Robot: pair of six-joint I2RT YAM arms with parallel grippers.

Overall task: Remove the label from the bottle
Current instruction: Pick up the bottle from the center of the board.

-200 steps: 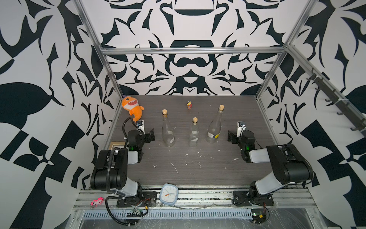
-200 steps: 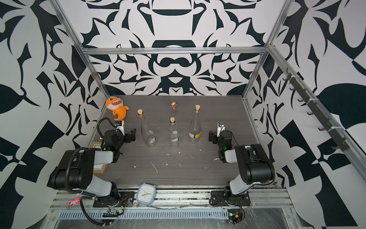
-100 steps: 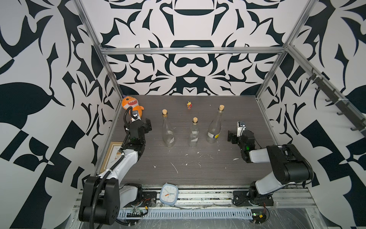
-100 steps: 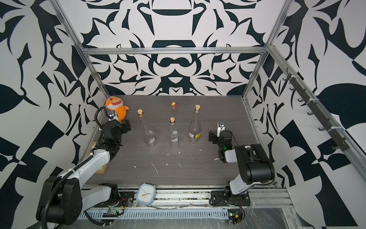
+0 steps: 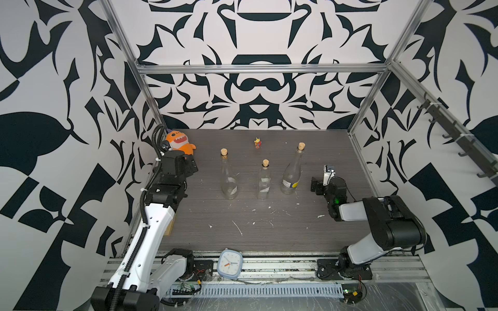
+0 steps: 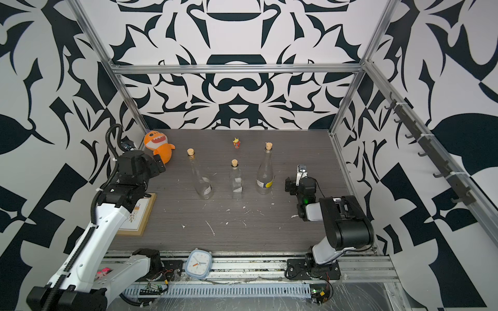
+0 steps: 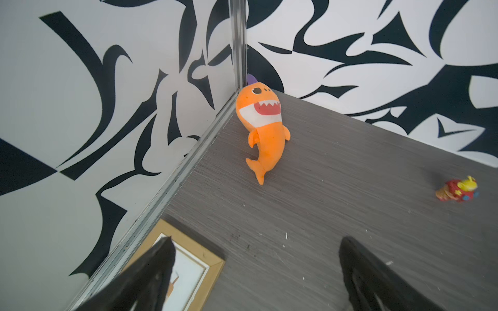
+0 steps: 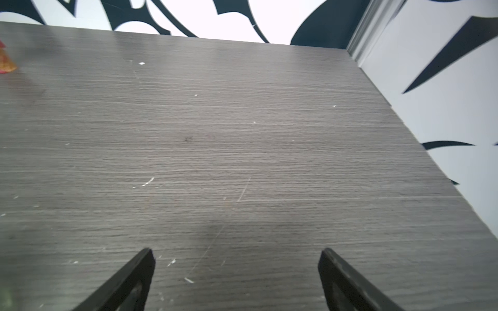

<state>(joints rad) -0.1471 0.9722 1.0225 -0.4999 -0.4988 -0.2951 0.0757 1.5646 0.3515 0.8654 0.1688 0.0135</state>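
The left white-and-black robot arm (image 5: 151, 231) reaches up and forward in a long diagonal from its base, with its black wrist bent over at the top. The left black parallel gripper (image 7: 257, 242) has its jaws wide apart (nothing sits between them), and its two tapered fingers (image 7: 151, 274) angle downward. The right white-and-black robot arm (image 5: 388, 223) sits folded low, its elbow out to the side. The right black parallel gripper (image 8: 236, 252) is likewise spread wide and empty.

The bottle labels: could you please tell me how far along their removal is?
Done: only paper scraps on the table hint at past peeling. The left bottle, middle bottle and right bottle all show labels. In hand: nothing; left tool and right tool are open and empty. Left: grip a bottle, peel its label.
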